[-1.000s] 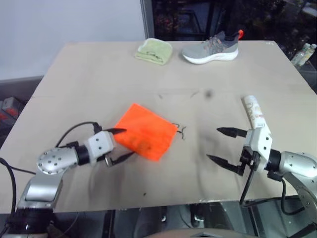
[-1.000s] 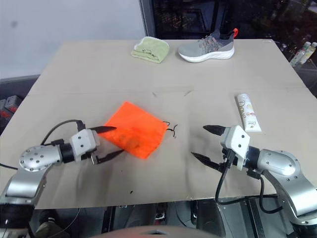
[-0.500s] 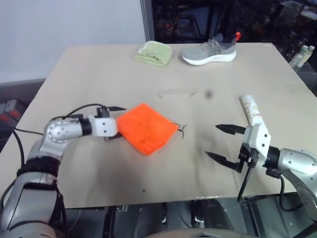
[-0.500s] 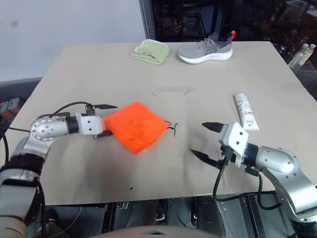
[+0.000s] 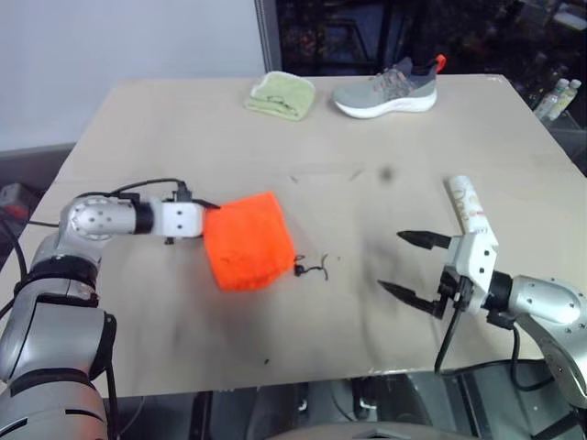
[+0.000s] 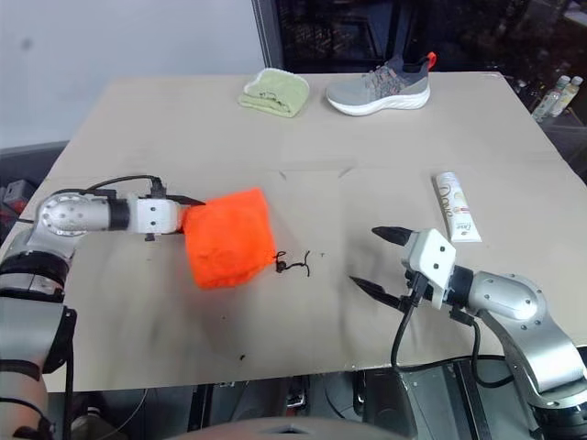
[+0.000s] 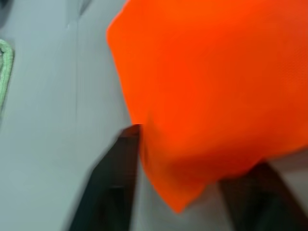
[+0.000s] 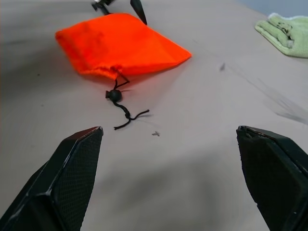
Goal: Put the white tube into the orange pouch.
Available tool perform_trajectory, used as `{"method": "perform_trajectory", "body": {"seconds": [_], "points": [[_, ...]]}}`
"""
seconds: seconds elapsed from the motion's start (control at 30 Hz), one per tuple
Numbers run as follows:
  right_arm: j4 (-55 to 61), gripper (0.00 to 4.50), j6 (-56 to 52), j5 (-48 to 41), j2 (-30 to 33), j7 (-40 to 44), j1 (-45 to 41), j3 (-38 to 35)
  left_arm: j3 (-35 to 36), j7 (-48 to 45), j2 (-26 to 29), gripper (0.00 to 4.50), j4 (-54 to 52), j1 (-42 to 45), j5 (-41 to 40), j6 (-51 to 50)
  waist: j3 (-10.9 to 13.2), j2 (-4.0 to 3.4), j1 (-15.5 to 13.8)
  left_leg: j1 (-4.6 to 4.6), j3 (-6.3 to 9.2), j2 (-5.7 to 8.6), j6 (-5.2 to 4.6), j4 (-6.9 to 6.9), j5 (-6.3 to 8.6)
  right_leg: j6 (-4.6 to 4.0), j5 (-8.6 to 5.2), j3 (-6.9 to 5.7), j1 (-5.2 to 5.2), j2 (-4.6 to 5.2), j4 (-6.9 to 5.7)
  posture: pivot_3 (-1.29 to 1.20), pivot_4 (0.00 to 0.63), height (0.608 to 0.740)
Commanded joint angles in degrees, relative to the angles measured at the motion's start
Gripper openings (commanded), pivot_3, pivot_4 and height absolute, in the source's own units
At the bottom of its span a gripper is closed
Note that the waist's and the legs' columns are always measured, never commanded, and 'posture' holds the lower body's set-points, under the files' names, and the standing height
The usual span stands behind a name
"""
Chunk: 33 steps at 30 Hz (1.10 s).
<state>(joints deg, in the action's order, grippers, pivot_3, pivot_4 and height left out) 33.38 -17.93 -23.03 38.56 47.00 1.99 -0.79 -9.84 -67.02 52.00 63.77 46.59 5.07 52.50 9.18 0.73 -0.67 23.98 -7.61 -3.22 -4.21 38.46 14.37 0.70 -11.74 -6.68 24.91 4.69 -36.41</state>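
Note:
The orange pouch [image 5: 243, 243] lies left of the table's middle, bunched and partly raised at its left side. Its dark drawstring cord [image 5: 315, 268] trails to the right. My left gripper [image 5: 207, 218] reaches in level from the left and is open at the pouch's left corner; in the left wrist view the orange fabric [image 7: 216, 72] fills the gap between the dark fingers. The white tube [image 5: 468, 206] lies flat on the right side of the table. Just in front of it my right gripper [image 5: 392, 261] hovers open and empty, pointing toward the pouch [image 8: 115, 43].
A grey sneaker [image 5: 390, 87] and a folded light green cloth [image 5: 281, 94] rest at the table's far edge. Small pale bottles [image 5: 559, 99] stand beyond the far right corner. Bare tabletop [image 5: 367, 183] separates the pouch from the tube.
My left gripper has swung up to the pouch's left corner, its fingers apart around it. The pouch has turned and shifted left, its cord dragged along. The right gripper has stayed still.

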Motion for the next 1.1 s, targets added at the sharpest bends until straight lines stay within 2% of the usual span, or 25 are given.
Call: {"method": "perform_trajectory", "body": {"seconds": [0.03, 0.1, 0.2, 0.33, 0.43, 0.53, 0.6, 0.67, 0.83, 1.1], "points": [[0.9, 4.50, 1.5, 0.1, -0.8, -0.3, -0.4, 0.2, 4.8, -4.3, 1.0, 4.01, -4.6, -2.2, -7.5, -3.7, 0.0, 0.04, 0.0, 0.00, 0.02, 0.00, 0.00, 0.00, 0.00, 0.00, 0.00, -0.01, 0.00, 0.00, 0.00, 0.00, 0.150, 0.740], [0.7, 4.50, 1.7, 0.3, -1.2, -0.3, -0.7, 0.7, 7.1, -8.2, 1.7, 4.01, -8.6, -4.6, -12.0, -10.6, 0.0, 0.04, 0.0, -0.01, 0.02, 0.00, -0.01, 0.00, 0.00, -0.02, -0.01, 0.01, 0.00, 0.00, -0.02, 0.00, 0.150, 0.740], [0.1, 4.50, 2.0, 0.6, -1.4, 0.0, -1.1, 1.2, 9.7, -14.1, 4.4, 4.01, -19.3, -10.3, -19.1, -26.9, 0.0, 0.07, 0.0, -0.01, 0.06, -0.01, -0.01, 0.06, 0.00, -0.09, -0.06, -0.01, -0.01, -0.01, -0.09, 0.00, 0.150, 0.740], [-0.8, 4.50, 2.6, 0.6, -1.3, 0.5, -1.4, 1.2, 14.0, -22.0, 14.6, 4.01, -46.4, -27.3, -33.6, -57.8, 0.1, 0.21, 1.5, -0.04, 0.08, -0.06, 0.03, 0.08, 0.00, -0.12, -0.08, 0.09, 0.01, -0.01, -0.16, 0.00, 0.150, 0.740], [-1.2, 4.50, 2.8, 0.6, -1.5, 0.6, -1.6, 1.6, 19.2, -21.2, 18.5, 4.01, -61.1, -36.1, -40.4, -69.7, 0.2, 0.15, 1.1, -0.06, 0.11, -0.02, 0.13, 0.06, -0.05, -0.17, -0.14, 0.13, -0.01, 0.09, -0.15, 0.00, 0.150, 0.740], [-1.5, 4.50, 2.8, 0.8, -1.9, 0.4, -2.1, 2.1, 20.4, -13.4, 16.7, 4.01, -74.1, -37.2, -43.0, -76.4, 0.3, 0.00, 0.1, -0.10, 0.21, 0.03, 0.27, 0.06, 0.12, -0.17, -0.17, 0.09, -0.05, 0.37, -0.07, 0.00, 0.150, 0.740], [-1.5, 4.50, 2.7, 0.8, -2.1, 0.1, -2.3, 2.2, 18.0, -5.6, 14.9, 4.01, -81.0, -37.0, -35.1, -74.2, 0.3, -0.01, -0.3, -0.12, 0.21, 0.05, 0.35, 0.07, 0.12, -0.17, -0.17, 0.10, -0.08, 0.38, -0.07, 0.00, 0.150, 0.740], [-1.3, 4.50, 2.5, 0.8, -2.3, 0.0, -2.3, 2.2, 14.1, 0.5, 13.6, 4.01, -85.1, -35.3, -30.1, -77.4, 0.3, -0.02, -0.2, -0.16, 0.19, 0.11, 0.38, 0.07, 0.11, -0.17, -0.17, 0.11, -0.12, 0.31, -0.10, 0.00, 0.150, 0.740], [-0.5, 4.50, 2.4, 0.9, -2.3, -0.8, -1.4, 1.6, 7.8, 6.2, 10.6, 4.01, -87.6, -35.5, -18.9, -72.0, 0.3, -0.02, 0.0, -0.18, 0.10, 0.05, 0.49, 0.06, -0.14, -0.16, -0.15, 0.17, -0.12, -0.08, -0.17, 0.00, 0.150, 0.740], [0.5, 4.50, 2.1, 1.1, -2.2, -1.9, -0.2, 1.6, 8.2, 9.7, 9.1, 4.01, -86.0, -37.1, -12.5, -69.1, 0.3, -0.02, -0.1, -0.16, 0.06, -0.02, 0.46, -0.04, -0.18, -0.19, -0.17, 0.21, -0.02, -0.13, -0.12, 0.00, 0.150, 0.740]]}}
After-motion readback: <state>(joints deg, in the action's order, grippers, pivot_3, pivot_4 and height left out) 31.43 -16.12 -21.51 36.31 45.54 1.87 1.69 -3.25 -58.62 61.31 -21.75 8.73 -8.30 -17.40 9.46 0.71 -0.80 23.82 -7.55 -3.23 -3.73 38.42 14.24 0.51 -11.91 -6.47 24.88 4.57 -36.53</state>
